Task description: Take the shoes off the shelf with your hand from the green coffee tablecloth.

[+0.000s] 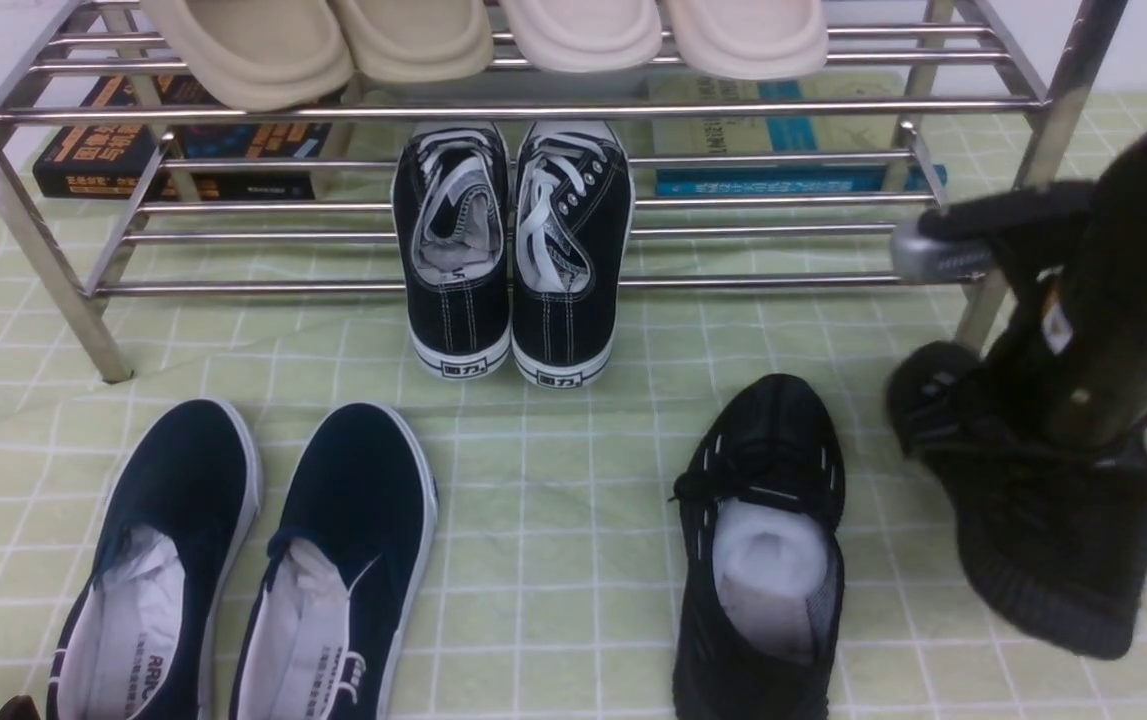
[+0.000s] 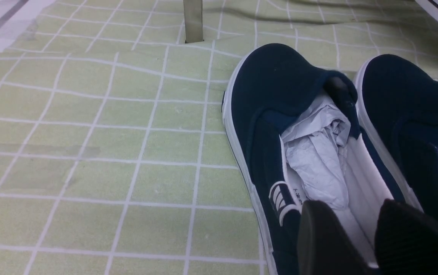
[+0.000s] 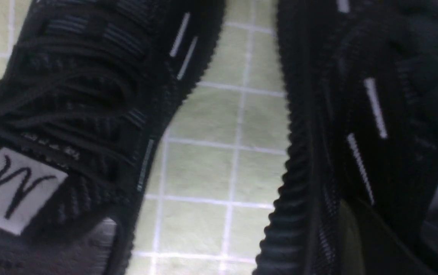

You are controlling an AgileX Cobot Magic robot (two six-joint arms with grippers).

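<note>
Seeing the shoes' [image 3: 70, 84] label [image 3: 14, 196] needs the right-wrist view.

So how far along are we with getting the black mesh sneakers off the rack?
Done: one all-black knit mesh sneaker lies on the pale green grid cloth, in front of the silver metal-tube shoe rack. In hand: the right gripper is shut on the second black mesh sneaker, which hangs tilted near the rack's right leg, not yet flat. Left: set it down beside its mate and release.
</note>
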